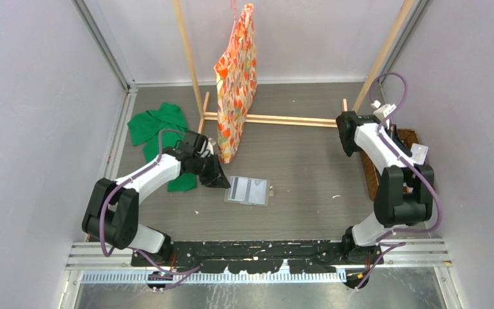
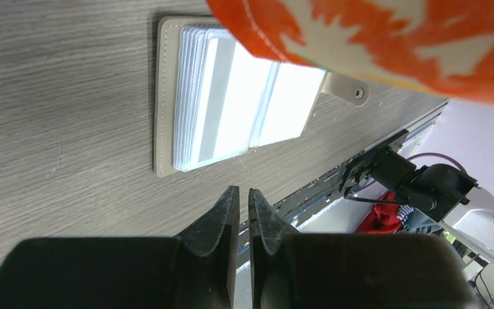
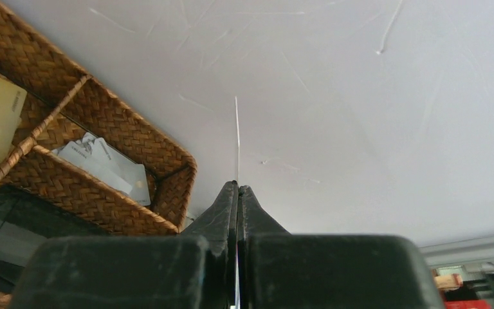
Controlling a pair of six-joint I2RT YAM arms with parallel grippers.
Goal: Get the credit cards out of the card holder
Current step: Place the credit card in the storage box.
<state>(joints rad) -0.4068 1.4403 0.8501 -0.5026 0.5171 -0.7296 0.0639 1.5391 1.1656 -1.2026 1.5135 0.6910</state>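
Note:
The grey card holder (image 1: 247, 190) lies open and flat on the table, its pale pocket panels (image 2: 231, 103) facing up and a snap tab at one side. My left gripper (image 1: 217, 175) hovers just off its left edge. Its jaws are almost together, with only a thin slit between them, and they hold nothing (image 2: 244, 193). My right gripper (image 3: 238, 185) is shut on a white credit card (image 3: 236, 129), seen edge-on, beside the wicker basket (image 3: 103, 129) at the far right. That credit card (image 1: 419, 153) shows near the right wrist in the top view.
The basket (image 1: 368, 174) holds several cards (image 3: 103, 164) in its compartments. An orange patterned bag (image 1: 237, 84) hangs from a wooden frame (image 1: 276, 119) just behind the card holder and overhangs it in the left wrist view (image 2: 392, 38). A green cloth (image 1: 157, 125) lies back left.

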